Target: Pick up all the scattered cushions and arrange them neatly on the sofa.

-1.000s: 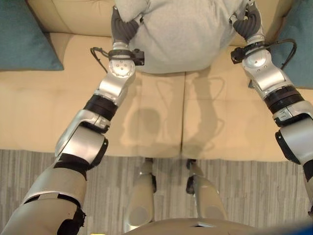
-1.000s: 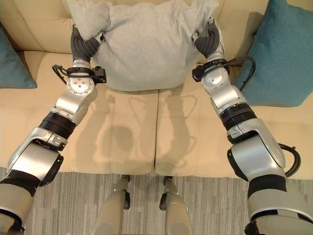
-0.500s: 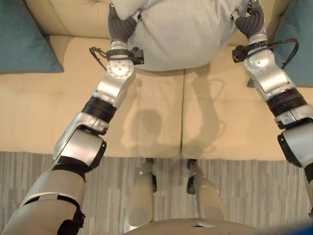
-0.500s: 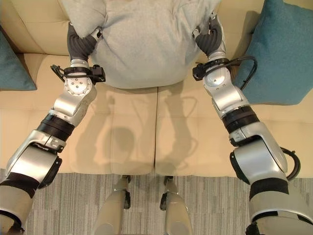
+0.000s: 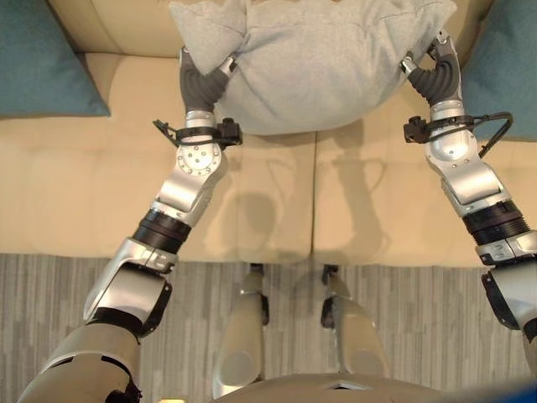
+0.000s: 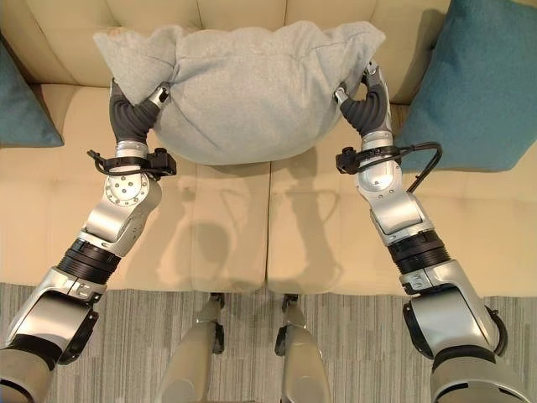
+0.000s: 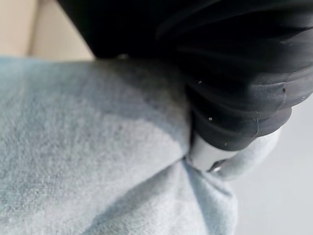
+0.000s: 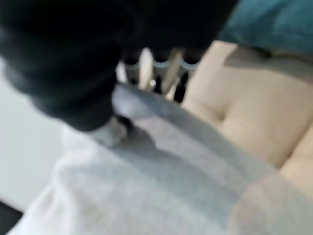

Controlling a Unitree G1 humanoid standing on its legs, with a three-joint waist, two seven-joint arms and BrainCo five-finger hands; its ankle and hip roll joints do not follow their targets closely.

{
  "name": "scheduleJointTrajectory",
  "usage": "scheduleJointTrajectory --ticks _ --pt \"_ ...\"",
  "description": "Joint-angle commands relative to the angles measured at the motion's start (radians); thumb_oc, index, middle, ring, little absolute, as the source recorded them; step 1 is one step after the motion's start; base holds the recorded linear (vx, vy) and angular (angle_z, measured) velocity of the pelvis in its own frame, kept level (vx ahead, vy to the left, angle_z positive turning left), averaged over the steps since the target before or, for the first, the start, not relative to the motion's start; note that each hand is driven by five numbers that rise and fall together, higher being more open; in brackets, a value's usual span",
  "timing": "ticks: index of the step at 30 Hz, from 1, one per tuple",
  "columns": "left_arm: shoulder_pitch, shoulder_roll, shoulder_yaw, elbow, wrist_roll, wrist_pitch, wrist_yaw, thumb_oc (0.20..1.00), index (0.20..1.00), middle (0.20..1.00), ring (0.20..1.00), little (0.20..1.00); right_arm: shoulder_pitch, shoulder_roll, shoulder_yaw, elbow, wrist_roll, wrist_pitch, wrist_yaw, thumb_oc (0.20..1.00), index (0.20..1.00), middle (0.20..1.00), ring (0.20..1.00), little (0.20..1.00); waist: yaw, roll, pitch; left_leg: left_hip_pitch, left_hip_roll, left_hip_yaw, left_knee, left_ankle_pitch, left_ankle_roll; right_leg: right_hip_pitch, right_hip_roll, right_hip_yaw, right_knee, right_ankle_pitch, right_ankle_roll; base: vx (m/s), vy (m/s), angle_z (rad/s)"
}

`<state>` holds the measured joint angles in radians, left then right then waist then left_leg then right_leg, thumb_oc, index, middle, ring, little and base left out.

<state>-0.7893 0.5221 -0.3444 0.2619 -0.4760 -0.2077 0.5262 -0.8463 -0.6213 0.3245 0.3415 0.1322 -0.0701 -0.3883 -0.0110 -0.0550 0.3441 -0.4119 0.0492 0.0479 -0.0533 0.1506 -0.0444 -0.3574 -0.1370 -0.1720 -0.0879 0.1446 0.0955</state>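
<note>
A large grey cushion [image 6: 252, 92] hangs between my two hands above the beige sofa's seat [image 6: 226, 227], in front of the backrest. My left hand [image 6: 132, 116] grips its left end, where a corner of cloth folds over the dark cover. On the right end sits my right hand [image 6: 367, 101]. In the left wrist view the cushion's cloth [image 7: 73, 147] bunches against my left hand [image 7: 234, 88]. The right wrist view has my right hand's fingers [image 8: 146, 61] curled over the cushion [image 8: 146, 176], with the thumb pressed into it from the other side.
One teal cushion [image 5: 42, 59] leans at the sofa's left end and another teal cushion [image 6: 487, 84] at its right end. The backrest [image 6: 235, 13] runs behind the grey cushion. Grey striped carpet [image 6: 126, 353] lies in front of the sofa.
Both hands have drawn the grey cushion back from the backrest toward me, after first pushing it a little farther away. Its whole top edge now shows.
</note>
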Motion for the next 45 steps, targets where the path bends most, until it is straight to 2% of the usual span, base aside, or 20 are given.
scheduleJointTrajectory --ticks 1,9,10,12,13,14,15,17,20,23,26,34,36,39,42,43,44,45 --pt "-0.171 -0.014 -0.02 0.015 0.08 -0.084 -0.035 0.2 0.2 0.2 0.2 0.2 -0.119 0.05 0.041 -0.002 -0.032 -0.073 0.012 0.2 0.2 0.2 0.2 0.2 0.0 -0.013 -0.045 0.013 -0.021 0.025 0.05 -0.068 -0.044 -0.051 -0.021 0.04 0.054 0.03 0.072 -0.04 -0.011 0.0" --pt "-0.364 -0.008 -0.101 0.28 0.06 -0.062 -0.023 0.2 0.2 0.2 0.2 0.2 -0.304 0.108 0.138 0.254 0.004 -0.058 -0.019 0.2 0.2 0.2 0.2 0.2 -0.003 -0.031 -0.048 -0.054 -0.014 0.025 0.077 -0.059 -0.046 -0.101 -0.014 0.04 0.037 0.058 0.074 0.0 -0.018 0.0" --pt "-0.429 -0.01 -0.124 0.348 0.045 -0.057 -0.016 0.2 0.2 0.2 0.2 0.2 -0.352 0.127 0.153 0.319 0.012 -0.055 -0.038 0.2 0.2 0.2 0.2 0.2 -0.004 -0.034 -0.054 -0.069 -0.009 0.025 0.076 -0.053 -0.048 -0.112 -0.011 0.039 0.031 0.065 0.076 0.04 -0.024 0.0" --pt "-0.461 -0.007 -0.135 0.375 0.047 -0.06 -0.015 0.2 0.2 0.2 0.2 0.2 -0.377 0.132 0.161 0.346 0.018 -0.055 -0.042 0.2 0.2 0.2 0.2 0.2 -0.004 -0.034 -0.055 -0.076 -0.007 0.023 0.073 -0.05 -0.05 -0.119 -0.009 0.038 0.028 0.067 0.077 0.02 -0.005 0.03" --pt "-0.509 -0.011 -0.155 0.428 0.036 -0.053 -0.016 0.272 0.272 0.272 0.272 0.272 -0.422 0.138 0.186 0.396 0.019 -0.05 -0.045 0.222 0.222 0.222 0.222 0.222 -0.002 -0.034 -0.06 -0.082 -0.005 0.022 0.064 -0.042 -0.052 -0.131 -0.005 0.037 0.025 0.07 0.077 0.02 -0.008 0.04" --pt "-0.545 -0.013 -0.167 0.46 0.041 -0.048 -0.01 0.909 0.909 0.909 0.909 0.909 -0.453 0.144 0.204 0.438 0.027 -0.048 -0.044 0.58 0.58 0.58 0.58 0.58 0.0 -0.033 -0.061 -0.086 -0.004 0.02 0.056 -0.036 -0.053 -0.136 -0.004 0.035 0.024 0.07 0.077 0.04 -0.013 0.04" --pt "-0.574 -0.015 -0.184 0.497 0.043 -0.042 -0.01 1.0 1.0 1.0 1.0 1.0 -0.478 0.144 0.22 0.471 0.029 -0.043 -0.042 1.0 1.0 1.0 1.0 1.0 0.001 -0.032 -0.063 -0.089 -0.003 0.02 0.05 -0.03 -0.055 -0.14 -0.003 0.033 0.024 0.071 0.077 0.03 -0.005 0.04" --pt "-0.655 -0.023 -0.216 0.589 0.024 -0.026 -0.015 1.0 1.0 1.0 1.0 1.0 -0.565 0.149 0.271 0.573 0.031 -0.023 -0.045 1.0 1.0 1.0 1.0 1.0 0.007 -0.024 -0.061 -0.089 0.0 0.015 0.019 -0.012 -0.058 -0.145 -0.002 0.025 0.02 0.073 0.077 0.04 0.004 0.07" --pt "-0.696 -0.008 -0.232 0.627 0.048 -0.007 -0.01 1.0 1.0 1.0 1.0 1.0 -0.598 0.147 0.284 0.621 0.036 -0.013 -0.061 1.0 1.0 1.0 1.0 1.0 0.014 -0.014 -0.057 -0.078 0.001 0.009 -0.003 -0.005 -0.062 -0.141 0.0 0.019 0.017 0.069 0.08 0.02 0.003 0.03" --pt "-0.714 0.02 -0.24 0.635 0.039 -0.014 -0.021 1.0 1.0 1.0 1.0 1.0 -0.607 0.13 0.271 0.619 0.037 -0.015 -0.078 1.0 1.0 1.0 1.0 1.0 0.015 -0.005 -0.059 -0.076 -0.003 0.007 -0.02 0.005 -0.063 -0.144 0.001 0.016 0.014 0.074 0.083 0.02 0.013 0.01" --pt "-0.71 0.065 -0.219 0.665 0.024 -0.02 -0.021 1.0 1.0 1.0 1.0 1.0 -0.614 0.085 0.264 0.614 0.026 -0.018 -0.091 1.0 1.0 1.0 1.0 1.0 0.018 -0.001 -0.073 -0.072 -0.005 0.006 -0.023 0.003 -0.064 -0.143 0.002 0.014 0.009 0.071 0.084 0.04 0.008 0.0" --pt "-0.718 0.177 -0.196 0.746 -0.097 -0.039 -0.058 1.0 1.0 1.0 1.0 1.0 -0.661 -0.024 0.292 0.688 0.107 -0.02 -0.063 1.0 1.0 1.0 1.0 1.0 0.015 -0.006 -0.093 -0.062 -0.003 0.005 -0.026 -0.002 -0.066 -0.135 0.002 0.017 0.004 0.072 0.085 0.01 0.001 0.0" --pt "-0.67 0.254 -0.18 0.669 -0.127 -0.071 -0.077 1.0 1.0 1.0 1.0 1.0 -0.632 -0.099 0.283 0.649 0.132 -0.035 -0.052 1.0 1.0 1.0 1.0 1.0 0.016 -0.005 -0.098 -0.052 -0.004 0.006 -0.026 -0.005 -0.066 -0.126 0.003 0.018 0.003 0.072 0.085 0.0 0.0 0.0" --pt "-0.553 0.333 -0.144 0.512 -0.093 -0.097 -0.097 1.0 1.0 1.0 1.0 1.0 -0.54 -0.174 0.247 0.529 0.138 -0.064 -0.03 1.0 1.0 1.0 1.0 1.0 0.017 -0.003 -0.097 -0.034 -0.002 0.01 -0.025 -0.016 -0.066 -0.11 0.004 0.019 0.005 0.065 0.085 0.0 0.0 0.0" --pt "-0.366 0.365 -0.055 0.318 -0.1 -0.127 -0.117 1.0 1.0 1.0 1.0 1.0 -0.367 -0.226 0.179 0.357 0.168 -0.098 0.025 1.0 1.0 1.0 1.0 1.0 0.014 -0.005 -0.1 -0.013 -0.004 0.014 -0.027 -0.018 -0.064 -0.092 0.003 0.02 0.004 0.061 0.081 0.03 0.004 0.0" --pt "-0.275 0.376 -0.018 0.234 -0.102 -0.133 -0.14 1.0 1.0 1.0 1.0 1.0 -0.266 -0.238 0.143 0.271 0.206 -0.107 0.075 1.0 1.0 1.0 1.0 1.0 0.011 -0.006 -0.104 0.008 -0.002 0.016 -0.026 -0.028 -0.064 -0.074 0.005 0.023 0.006 0.052 0.078 0.02 -0.004 -0.03" --pt "-0.268 0.376 -0.015 0.228 -0.1 -0.131 -0.139 1.0 1.0 1.0 1.0 1.0 -0.259 -0.238 0.14 0.265 0.205 -0.105 0.074 1.0 1.0 1.0 1.0 1.0 0.011 -0.007 -0.107 0.006 -0.004 0.016 -0.028 -0.023 -0.063 -0.075 0.004 0.023 0.004 0.055 0.078 0.05 0.001 -0.03" --pt "-0.15 0.371 0.037 0.162 -0.083 -0.126 -0.151 1.0 1.0 1.0 1.0 1.0 -0.133 -0.247 0.066 0.213 0.201 -0.111 0.091 1.0 1.0 1.0 1.0 1.0 0.004 -0.007 -0.112 0.029 -0.004 0.02 -0.027 -0.034 -0.061 -0.054 0.003 0.02 0.006 0.047 0.075 0.03 0.012 -0.03"
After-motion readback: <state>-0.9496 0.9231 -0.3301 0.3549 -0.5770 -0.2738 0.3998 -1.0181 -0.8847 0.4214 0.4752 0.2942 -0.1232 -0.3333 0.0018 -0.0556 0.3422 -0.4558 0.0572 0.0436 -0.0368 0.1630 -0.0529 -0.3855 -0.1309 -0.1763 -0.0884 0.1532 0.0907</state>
